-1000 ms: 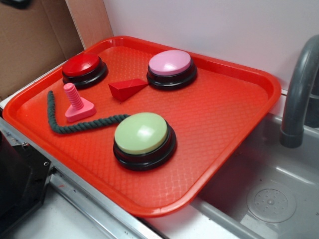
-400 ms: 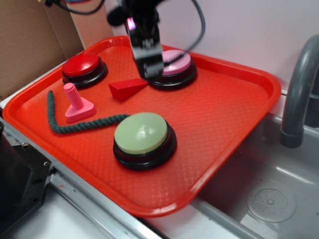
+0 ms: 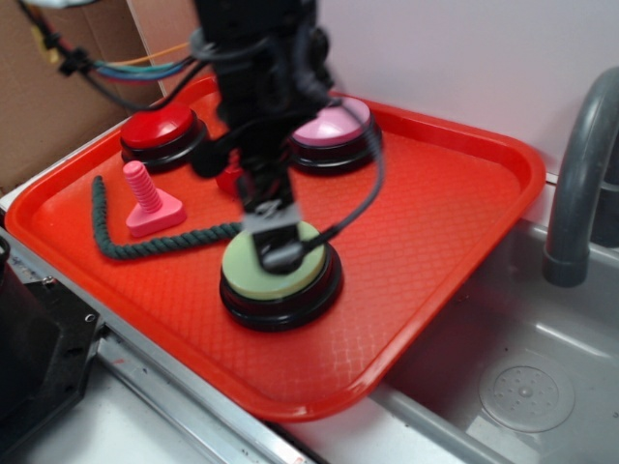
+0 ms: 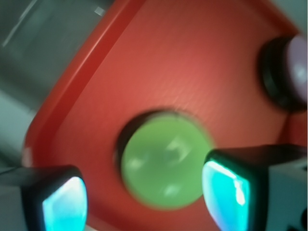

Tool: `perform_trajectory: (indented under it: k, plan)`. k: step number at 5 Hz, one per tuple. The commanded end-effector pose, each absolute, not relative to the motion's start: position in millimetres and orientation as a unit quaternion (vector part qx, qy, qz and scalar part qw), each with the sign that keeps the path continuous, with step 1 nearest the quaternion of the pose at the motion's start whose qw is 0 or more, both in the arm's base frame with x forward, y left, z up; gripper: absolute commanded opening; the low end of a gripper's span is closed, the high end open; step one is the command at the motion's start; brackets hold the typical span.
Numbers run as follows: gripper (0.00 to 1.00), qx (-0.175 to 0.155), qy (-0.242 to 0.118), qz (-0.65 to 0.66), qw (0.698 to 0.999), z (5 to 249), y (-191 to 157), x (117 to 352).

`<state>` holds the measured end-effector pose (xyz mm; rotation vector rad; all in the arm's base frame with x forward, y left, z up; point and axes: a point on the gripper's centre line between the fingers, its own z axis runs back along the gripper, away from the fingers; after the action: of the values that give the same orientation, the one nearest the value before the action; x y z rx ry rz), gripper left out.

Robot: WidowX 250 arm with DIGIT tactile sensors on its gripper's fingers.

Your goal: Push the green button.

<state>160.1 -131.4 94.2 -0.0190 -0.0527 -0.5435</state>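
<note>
- Red plastic tray (image 3: 464, 208) sits beside a grey sink (image 3: 527, 387) with a dark faucet (image 3: 580, 184); no readable writing or brand shows anywhere.
- Green button (image 3: 285, 275) stands near the tray's front edge, with the gripper (image 3: 276, 246) right above its dome; contact cannot be told.
- Exterior view alone shows the red button (image 3: 155, 130), pink screw (image 3: 147, 201) and dark rope (image 3: 145, 246).
- Wrist view shows the green button (image 4: 163, 168) between spread, empty fingers (image 4: 65, 204).
- Pink button (image 3: 338, 126) sits toward the back.

Even bright light; wrist view heavily blurred; arm motion-smeared in exterior view.
</note>
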Motion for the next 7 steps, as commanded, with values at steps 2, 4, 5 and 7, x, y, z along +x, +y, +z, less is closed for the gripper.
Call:
perform_trajectory:
  k: [2,4,5,7]
  plan:
    - [1.0,0.047,-0.031,-0.196,0.979,97.7,-96.9,150.4]
    - [1.0,0.047,-0.031,-0.196,0.979,97.7,-96.9,150.4]
    - [1.0,0.047,-0.031,-0.196,0.979,97.7,-96.9,150.4]
    - [1.0,-0.019,-0.026,-0.176,0.984,65.9,-114.7,192.4]
